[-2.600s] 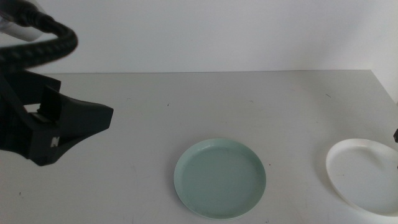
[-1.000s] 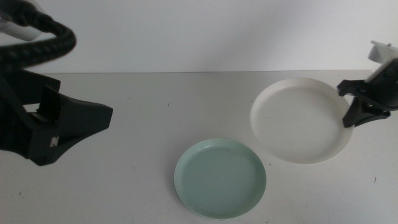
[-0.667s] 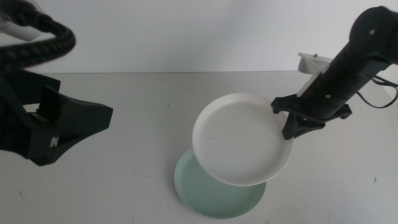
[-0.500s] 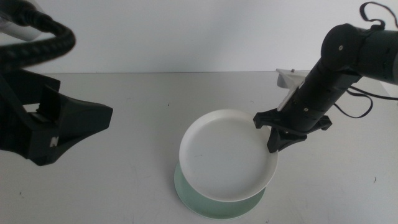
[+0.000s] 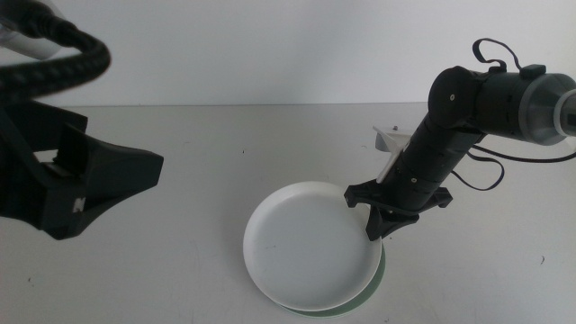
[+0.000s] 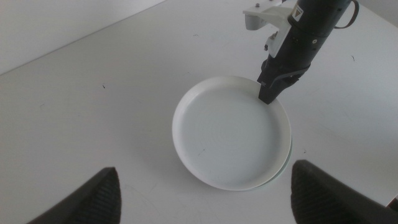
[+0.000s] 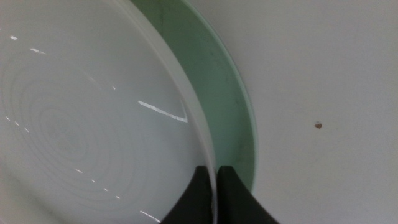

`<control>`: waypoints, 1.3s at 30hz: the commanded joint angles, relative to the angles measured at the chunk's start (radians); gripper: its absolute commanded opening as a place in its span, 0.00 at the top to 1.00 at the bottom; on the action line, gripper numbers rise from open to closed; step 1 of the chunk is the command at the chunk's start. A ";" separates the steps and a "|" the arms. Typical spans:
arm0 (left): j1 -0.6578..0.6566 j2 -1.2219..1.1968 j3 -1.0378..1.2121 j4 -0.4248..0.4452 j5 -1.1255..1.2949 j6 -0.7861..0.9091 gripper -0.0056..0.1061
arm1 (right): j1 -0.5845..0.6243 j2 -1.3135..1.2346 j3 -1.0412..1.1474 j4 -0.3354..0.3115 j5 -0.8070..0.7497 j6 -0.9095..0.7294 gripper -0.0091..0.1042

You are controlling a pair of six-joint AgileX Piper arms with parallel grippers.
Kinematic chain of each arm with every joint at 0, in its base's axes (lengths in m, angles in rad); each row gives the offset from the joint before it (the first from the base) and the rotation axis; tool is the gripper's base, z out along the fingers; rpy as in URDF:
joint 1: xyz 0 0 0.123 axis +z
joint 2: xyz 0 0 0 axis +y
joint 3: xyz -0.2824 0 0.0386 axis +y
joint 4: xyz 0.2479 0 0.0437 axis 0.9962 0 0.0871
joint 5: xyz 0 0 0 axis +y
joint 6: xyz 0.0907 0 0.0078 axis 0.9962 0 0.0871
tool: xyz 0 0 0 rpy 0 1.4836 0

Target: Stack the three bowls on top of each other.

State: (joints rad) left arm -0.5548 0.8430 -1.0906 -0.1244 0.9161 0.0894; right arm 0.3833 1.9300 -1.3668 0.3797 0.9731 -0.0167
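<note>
1. right gripper (image 5: 382, 219) clamped on rim of white bowl (image 5: 310, 256), jaws pinching the rim edge on its right side; i see that clearly in r wrist cam, rim (image 7: 205, 155) sandwiched btw the two jaws.
2. white bowl sits over mint green bowl (image 5: 381, 270), nearly covering it; only a thin green crescent shows at the right/bottom edge in mid cam. more green visible in r wrist cam (image 7: 233, 118).
3. white bowl looks slightly tilted; can't tell if it's touching the green one.
4. left gripper (image 6: 205, 198) parked up over left side of table (image 5: 207, 144), well apart from the bowls, jaws spread wide, holding nothing.
5. l wrist cam looks down on both bowls and the right arm (image 6: 298, 43).
6. grey bowl: not seeing it in any cam.
</note>
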 commanded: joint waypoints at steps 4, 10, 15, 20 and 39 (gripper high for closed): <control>-0.004 -0.003 -0.025 -0.007 -0.067 -0.005 0.01 | 0.003 -0.049 -0.030 0.002 -0.010 -0.021 0.90; -0.004 -0.003 -0.025 -0.007 -0.067 -0.005 0.01 | 0.003 -0.049 -0.030 -0.009 0.004 -0.020 0.77; -0.004 -0.003 -0.025 -0.007 -0.067 -0.005 0.01 | 0.002 -0.050 -0.036 -0.009 0.005 -0.020 0.60; -0.004 -0.003 -0.025 -0.007 -0.067 -0.005 0.01 | 0.001 -0.061 -0.081 -0.017 0.069 -0.025 0.53; -0.003 0.009 -0.025 -0.001 -0.189 -0.022 0.01 | -0.032 -0.127 -0.486 -0.109 0.320 -0.046 0.53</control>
State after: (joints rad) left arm -0.5548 0.8475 -1.0906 -0.1232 0.8359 0.0853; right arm 0.3700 1.8750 -1.8054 0.2701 1.2310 -0.0532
